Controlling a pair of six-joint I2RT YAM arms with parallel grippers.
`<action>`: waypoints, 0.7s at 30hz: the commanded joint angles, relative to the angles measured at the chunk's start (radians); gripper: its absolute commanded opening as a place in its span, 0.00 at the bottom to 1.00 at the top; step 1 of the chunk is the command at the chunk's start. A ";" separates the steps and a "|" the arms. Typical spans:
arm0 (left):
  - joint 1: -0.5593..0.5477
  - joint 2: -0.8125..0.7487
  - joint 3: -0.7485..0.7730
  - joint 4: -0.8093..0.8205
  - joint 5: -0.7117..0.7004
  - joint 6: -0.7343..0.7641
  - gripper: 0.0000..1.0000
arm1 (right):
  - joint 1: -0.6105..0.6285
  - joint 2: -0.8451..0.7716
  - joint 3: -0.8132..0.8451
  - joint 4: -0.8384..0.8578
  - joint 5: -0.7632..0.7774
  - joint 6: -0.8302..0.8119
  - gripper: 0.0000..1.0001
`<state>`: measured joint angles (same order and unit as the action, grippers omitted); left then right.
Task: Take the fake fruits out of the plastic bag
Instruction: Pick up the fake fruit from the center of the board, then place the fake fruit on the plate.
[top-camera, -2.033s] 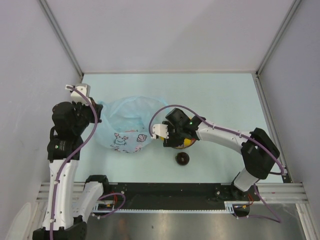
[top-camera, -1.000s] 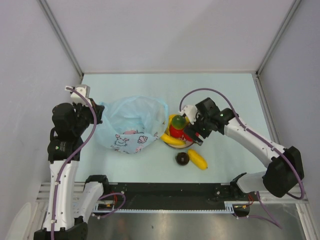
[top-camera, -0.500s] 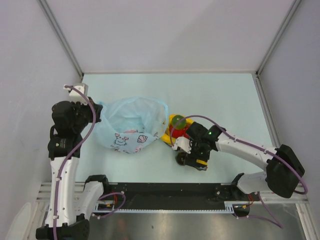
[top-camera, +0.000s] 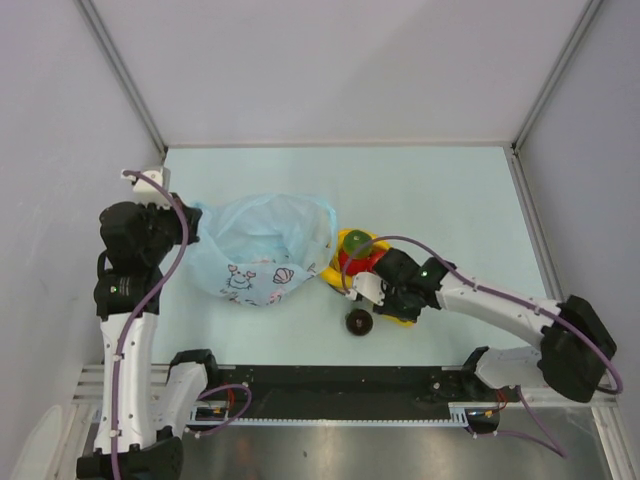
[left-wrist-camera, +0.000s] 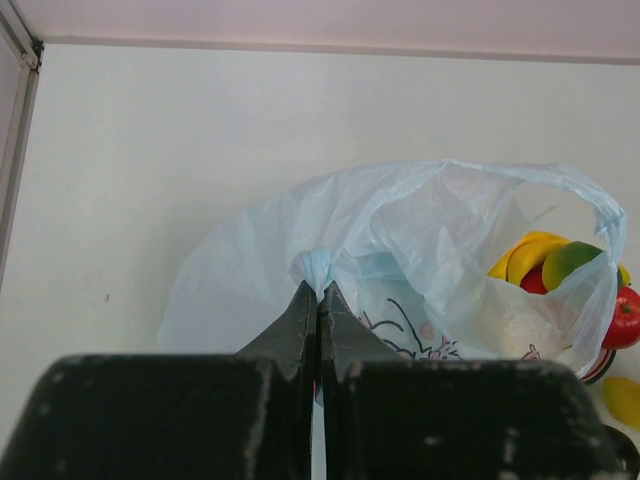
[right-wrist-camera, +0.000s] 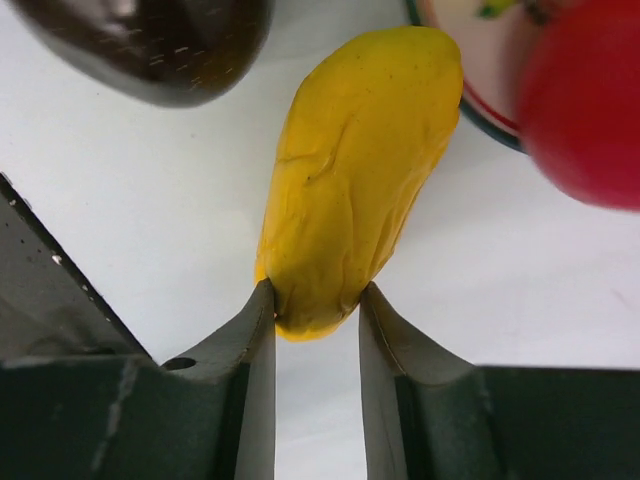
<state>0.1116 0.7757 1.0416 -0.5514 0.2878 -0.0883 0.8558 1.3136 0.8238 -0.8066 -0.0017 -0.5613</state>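
The light-blue plastic bag (top-camera: 262, 245) lies open at the left, and my left gripper (top-camera: 190, 226) is shut on a bunched fold of its edge (left-wrist-camera: 320, 282). Fake fruits sit outside the bag. A green round one (top-camera: 355, 241), a red one (top-camera: 352, 262) and a banana (top-camera: 335, 273) are piled on a plate. A dark fruit (top-camera: 358, 321) lies on the table in front. My right gripper (right-wrist-camera: 316, 300) pinches the near end of an oblong yellow fruit (right-wrist-camera: 350, 170) beside the dark one (right-wrist-camera: 150, 45). The bag's inside is mostly hidden.
The plate's rim (right-wrist-camera: 470, 95) lies just beyond the yellow fruit's far end, with the red fruit (right-wrist-camera: 585, 100) on it. Grey walls enclose the table on three sides. The black rail (top-camera: 340, 385) with the arm bases runs along the near edge.
My right arm swung down from the plate to the yellow fruit and its jaws closed on the fruit's end. The dark fruit shifted slightly left. The left gripper kept its hold on the bag.
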 joint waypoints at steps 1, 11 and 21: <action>0.011 0.008 -0.005 0.044 0.040 -0.025 0.00 | 0.018 -0.152 0.047 -0.031 0.063 -0.087 0.18; 0.011 0.002 -0.011 0.038 0.051 -0.031 0.00 | 0.080 -0.071 0.046 0.291 0.132 -0.216 0.17; 0.010 -0.007 -0.020 0.030 0.054 -0.031 0.00 | 0.118 0.009 0.048 0.437 0.193 -0.227 0.21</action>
<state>0.1127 0.7841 1.0283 -0.5369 0.3199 -0.1055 0.9482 1.3148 0.8433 -0.4664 0.1478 -0.7662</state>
